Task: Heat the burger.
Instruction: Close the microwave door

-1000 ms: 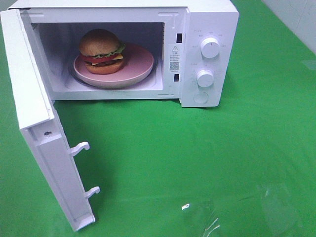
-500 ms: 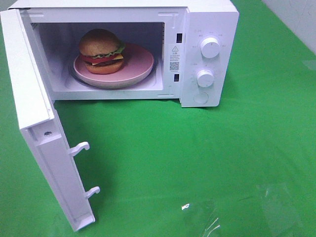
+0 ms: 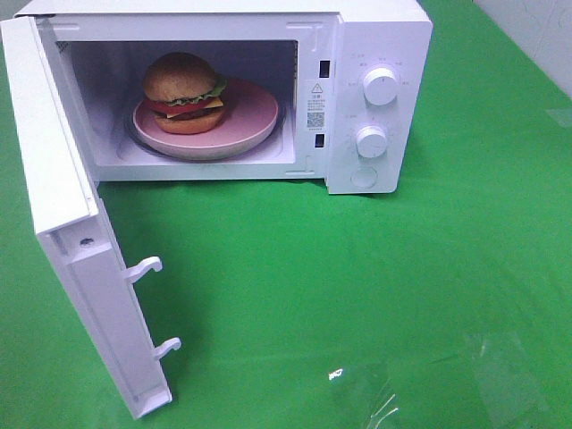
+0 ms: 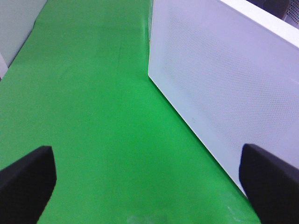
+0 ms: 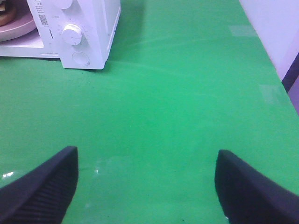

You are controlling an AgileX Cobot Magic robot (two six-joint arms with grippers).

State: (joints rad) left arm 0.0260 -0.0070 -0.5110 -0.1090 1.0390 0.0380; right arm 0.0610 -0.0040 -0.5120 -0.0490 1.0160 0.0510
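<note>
Nothing has moved. The burger [image 3: 185, 92] sits on the pink plate [image 3: 259, 118] in the open microwave [image 3: 393, 40], upper left. The left gripper [image 4: 148, 186] and right gripper [image 5: 145, 186] are spread wide, empty. Next, the door [image 3: 55, 165] needs pushing shut.

A green worktop [image 3: 357, 268] carries a white microwave [image 3: 380, 98] at its far side, with the door [image 3: 63, 179] swung wide open on the left. Near the front right, shiny clear patches [image 3: 500, 371] lie flat on the green surface.
</note>
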